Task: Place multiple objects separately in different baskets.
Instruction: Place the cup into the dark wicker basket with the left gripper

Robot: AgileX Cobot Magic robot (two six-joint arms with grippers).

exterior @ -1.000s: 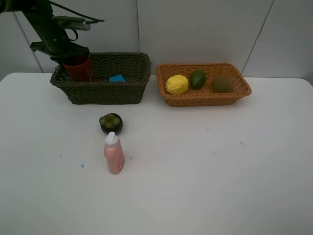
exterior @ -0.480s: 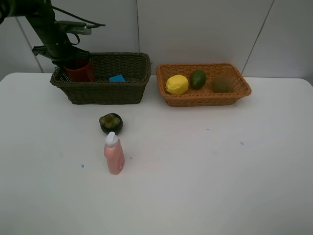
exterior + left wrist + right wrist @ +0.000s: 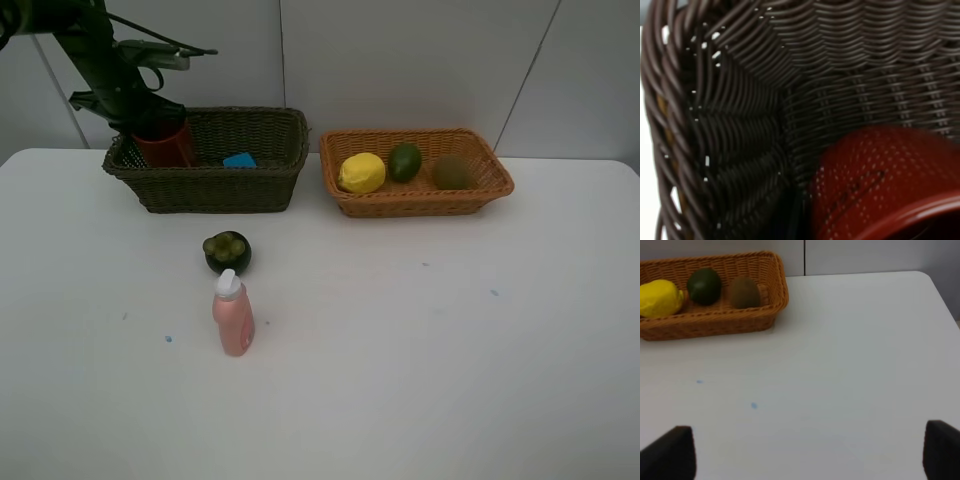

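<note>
One arm, steep, above red cup.

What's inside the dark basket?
The dark basket holds a red cup at its left end and a blue eraser near the middle. Its front wall hides the floor, so anything else lying low cannot be seen.

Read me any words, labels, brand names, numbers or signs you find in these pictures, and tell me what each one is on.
There is no readable text in any view.
pink bottle: plain on the side that shows, no label visible.
red cup: no print; the left wrist view shows only a blurred dotted texture.
dark basket and orange basket: bare wicker, no tags.
table: only small blue specks, not writing.
</note>
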